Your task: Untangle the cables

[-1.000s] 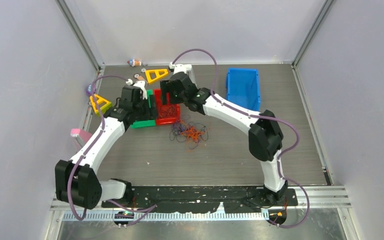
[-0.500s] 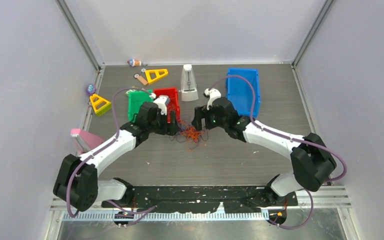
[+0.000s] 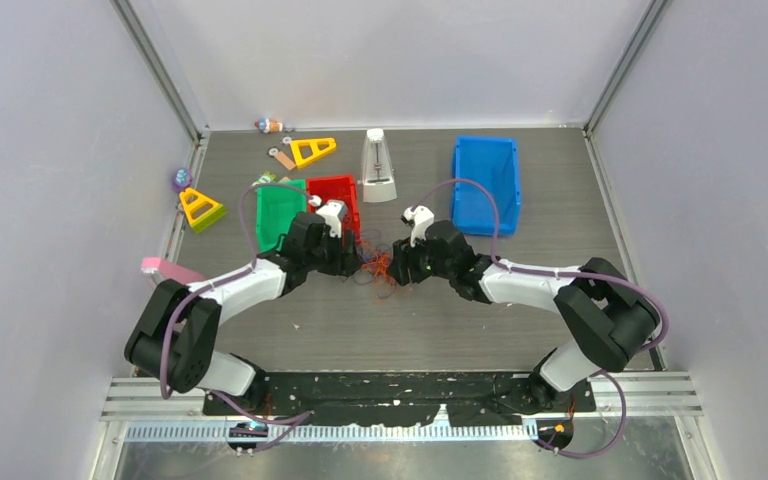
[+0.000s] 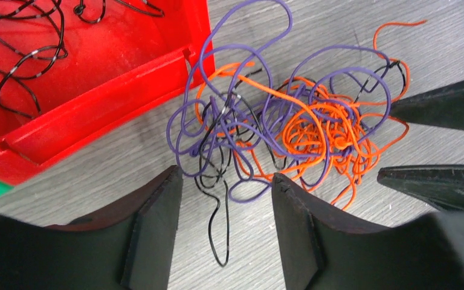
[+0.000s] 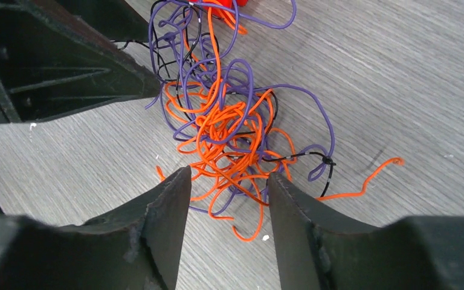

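The cables (image 3: 381, 266) lie in a loose clump of orange, purple and black on the grey surface (image 3: 460, 310), just in front of the red bin (image 3: 332, 192), with an arm on each side. The left fingers (image 4: 151, 232) are spread apart and grip nothing. A black strand and a purple loop trail into the gap between them, and the bulk of the clump sits just past their tips. The right fingers (image 5: 166, 220) are parted too and empty, with orange loops reaching in between their tips. The two pairs face each other across the tangle. Some black wire (image 4: 24, 57) lies inside the red bin.
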### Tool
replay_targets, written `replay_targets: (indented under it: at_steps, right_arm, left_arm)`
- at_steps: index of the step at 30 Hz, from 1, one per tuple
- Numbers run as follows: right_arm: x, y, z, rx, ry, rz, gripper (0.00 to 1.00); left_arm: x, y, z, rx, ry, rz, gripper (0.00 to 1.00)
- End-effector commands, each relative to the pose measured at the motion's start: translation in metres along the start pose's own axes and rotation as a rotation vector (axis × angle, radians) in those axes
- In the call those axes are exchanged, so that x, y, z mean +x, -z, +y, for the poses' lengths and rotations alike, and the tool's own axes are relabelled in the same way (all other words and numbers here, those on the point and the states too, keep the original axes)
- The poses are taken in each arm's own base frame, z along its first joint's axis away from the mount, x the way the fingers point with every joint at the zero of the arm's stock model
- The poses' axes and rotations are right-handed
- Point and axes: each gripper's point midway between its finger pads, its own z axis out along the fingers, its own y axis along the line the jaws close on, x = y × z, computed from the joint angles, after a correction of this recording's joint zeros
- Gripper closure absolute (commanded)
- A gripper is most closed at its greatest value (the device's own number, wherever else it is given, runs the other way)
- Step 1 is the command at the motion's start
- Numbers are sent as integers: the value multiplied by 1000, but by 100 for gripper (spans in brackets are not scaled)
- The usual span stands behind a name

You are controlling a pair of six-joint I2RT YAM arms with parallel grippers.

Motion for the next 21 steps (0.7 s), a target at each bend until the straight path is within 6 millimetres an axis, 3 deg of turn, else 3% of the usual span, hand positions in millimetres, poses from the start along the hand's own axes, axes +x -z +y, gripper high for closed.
replay_targets:
  at_steps: [1,2,3,5,7,10,14,21]
  right_arm:
    - [-28,-3,-1,30,38,-109,50]
    - [-29,-3,-2,40,40,-110,54]
    - [-30,-2,-5,55,40,-115,64]
    - [-33,2,-8,80,37,-133,83]
    - [-38,10,-19,143,24,-177,93]
    - [-54,31,-36,256,-13,-283,95]
    - [-57,57,-64,401,-80,-367,94]
    - [-41,112,-125,719,-287,-491,95]
  left_arm:
    - [-31,-7,-16,58,-31,-64,48]
    - [-32,-7,-16,60,-32,-63,52]
    - [-31,-7,-16,62,-35,-62,57]
    - [-32,-7,-15,56,-42,-62,77]
    - [-34,-4,-12,34,-50,-71,99]
    - [-38,3,-5,-7,-52,-103,100]
    - [-44,15,4,-57,-55,-172,100]
    - [-52,46,42,-274,-5,-309,100]
